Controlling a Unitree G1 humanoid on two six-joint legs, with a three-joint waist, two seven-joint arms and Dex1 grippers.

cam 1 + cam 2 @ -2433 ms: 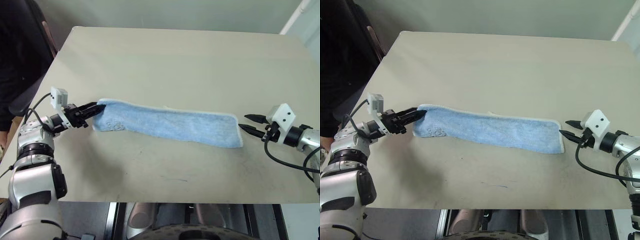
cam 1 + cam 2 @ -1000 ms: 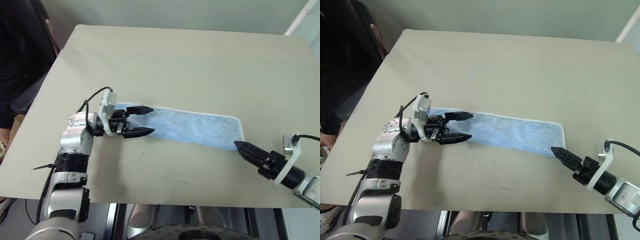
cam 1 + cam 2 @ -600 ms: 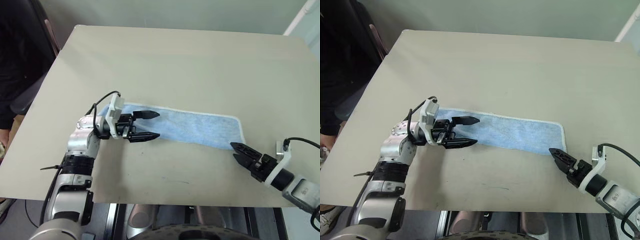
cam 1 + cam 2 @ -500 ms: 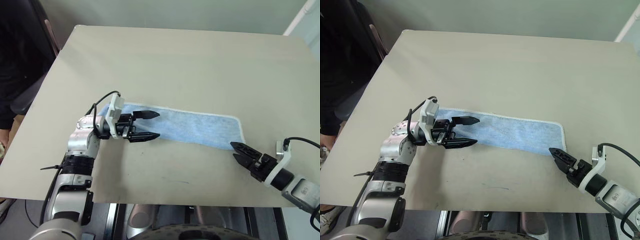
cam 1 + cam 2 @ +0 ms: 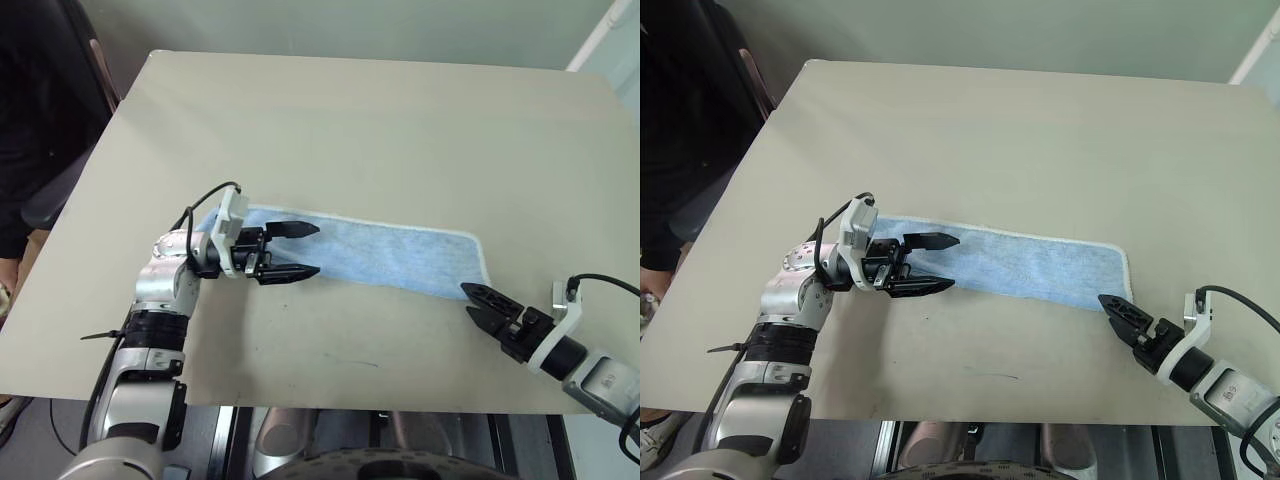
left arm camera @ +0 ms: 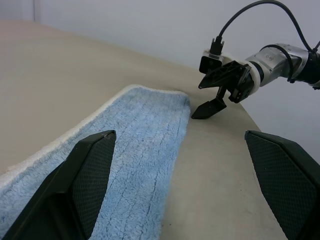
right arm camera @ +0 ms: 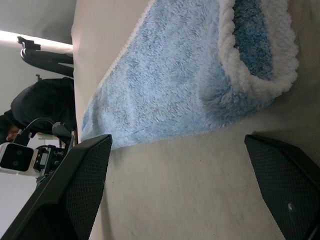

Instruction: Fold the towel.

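1. A beige surface [image 5: 400, 130] is seen spreading across the head views, with a person in dark clothing [image 5: 40, 110] standing at its left edge.
2. The towel [image 5: 390, 258], light blue with white edging, is laid flat as a long narrow strip across the middle of the surface, running from left to right.
3. The left claw [image 5: 300, 250] is held level over the towel's left end, pointing to the right along the strip; its two black fingers are spread wide, one over the cloth and one at its near edge, and nothing is gripped between them.
4. The right claw [image 5: 1118, 312] is placed low near the front right of the surface, just beside the towel's right near corner, pointing toward it; in the right wrist view its fingers [image 7: 75, 200] are seen standing wide apart with nothing between them.
5. The towel's rounded white-edged right end [image 7: 260, 55] is shown close up in the right wrist view.
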